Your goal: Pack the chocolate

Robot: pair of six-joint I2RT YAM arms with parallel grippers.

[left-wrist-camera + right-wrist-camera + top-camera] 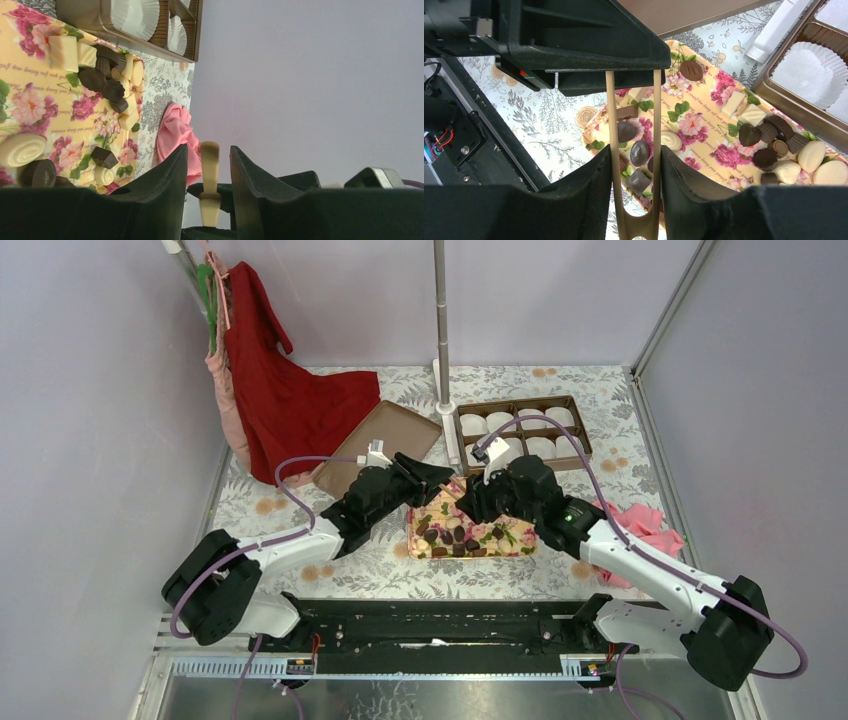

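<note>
– Chocolate (750, 135): where, quick?
– Loose on the floral tray (696, 122) at table centre. Small dark brown bites, round, domed and squarish, some with ridged sides. The main clump is at the tray's 3 o'clock in the right wrist view, with a few more under the grippers. Cream-coloured pieces (811, 155) are mixed in, smooth, oval or block-shaped.
– Tray material?
– Glossy, yellow with pink roses and script, rectangular, shallow rim.
– Hands?
– Right gripper (635, 150) is clamped on the tongs (657, 115), fingers touching both thin beige prongs near the joined end. Left gripper (208, 150) stands part-way apart. The tongs show edge-on between its fingers, a gap on each side, so no grip there.
– Box?
– Brown compartment box (794, 107) at the tray's 1 o'clock, white crinkled paper cups (809, 70) in its cells. Flat brown tray (375, 445) at 10 o'clock.
– Surface, room?
– Table (380, 570) has a pale cover printed with grey leaves and tan round motifs. Red garment (290, 390) hangs at 10 o'clock, pink cloth (645, 520) lies crumpled at 3 o'clock, metal pole (440, 310) at 12. Plain pale lilac walls.
</note>
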